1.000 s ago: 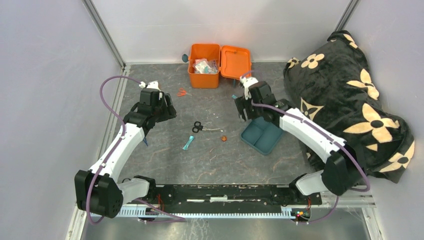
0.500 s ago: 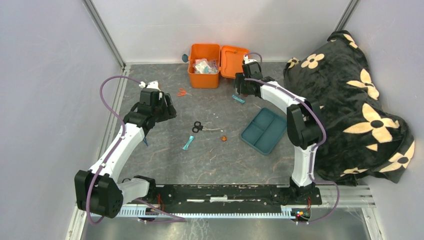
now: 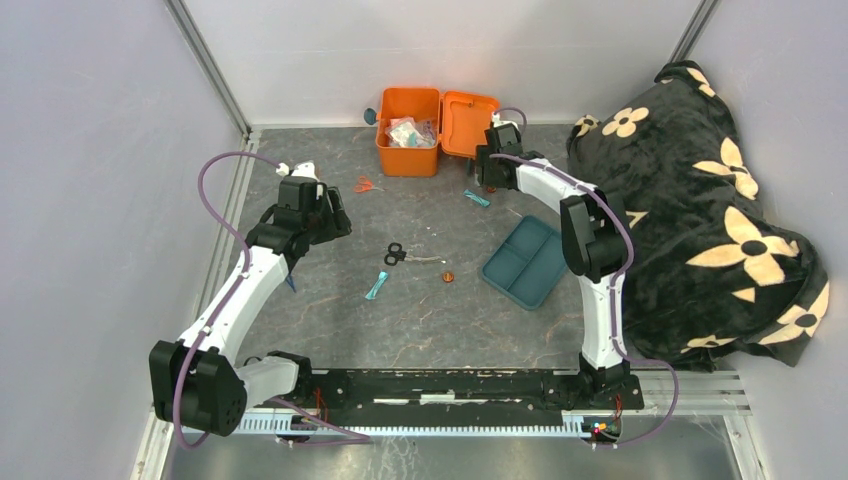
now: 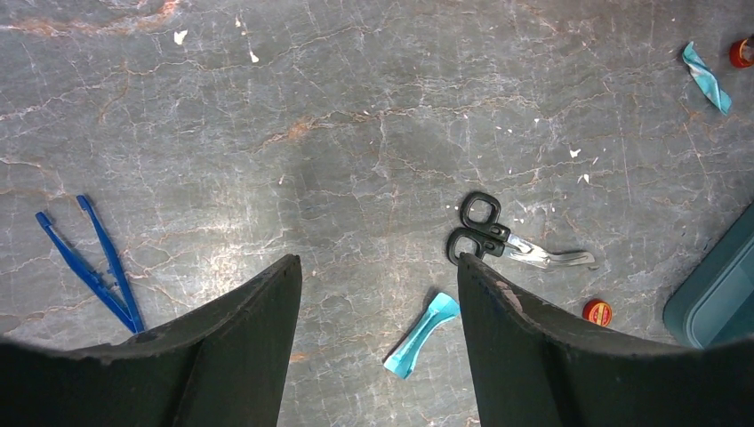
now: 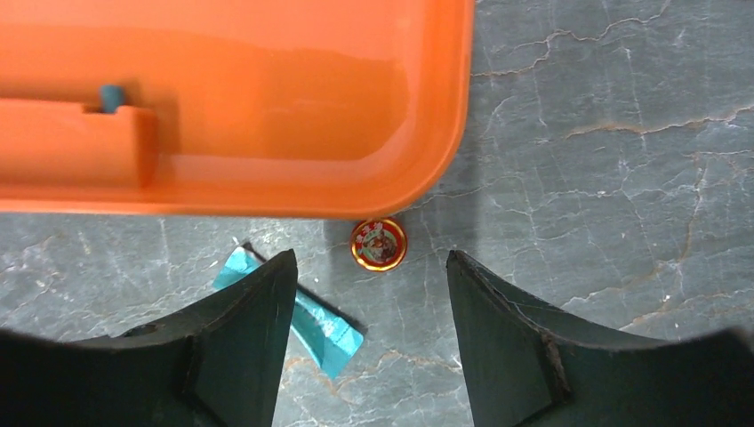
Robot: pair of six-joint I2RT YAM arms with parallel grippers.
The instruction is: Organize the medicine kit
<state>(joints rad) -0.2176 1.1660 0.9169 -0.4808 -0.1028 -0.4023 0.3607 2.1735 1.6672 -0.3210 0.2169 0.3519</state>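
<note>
The orange medicine kit [image 3: 408, 148] stands open at the back, with packets inside and its lid [image 3: 470, 122] lying flat to the right. My right gripper [image 3: 489, 168] hovers open at the lid's front corner. In the right wrist view the lid [image 5: 231, 107] fills the top, and a small red-gold tin [image 5: 379, 244] lies just ahead of the open right gripper [image 5: 372, 260]. A teal packet [image 5: 307, 313] is partly under its left finger. My left gripper [image 3: 335, 222] is open and empty above the floor, and in the left wrist view the left gripper [image 4: 378, 271] frames another teal packet [image 4: 422, 334].
Black scissors [image 3: 400, 255], a second red tin [image 3: 447, 276] and a teal compartment tray [image 3: 528, 262] lie mid-table. Blue tweezers [image 4: 93, 262] lie at the left, a small red tool [image 3: 367, 185] near the kit. A black flowered blanket [image 3: 700, 200] fills the right side.
My right arm has swung from above the teal tray back to the lid's front corner, and its jaws have narrowed a little. The left arm has stayed put.
</note>
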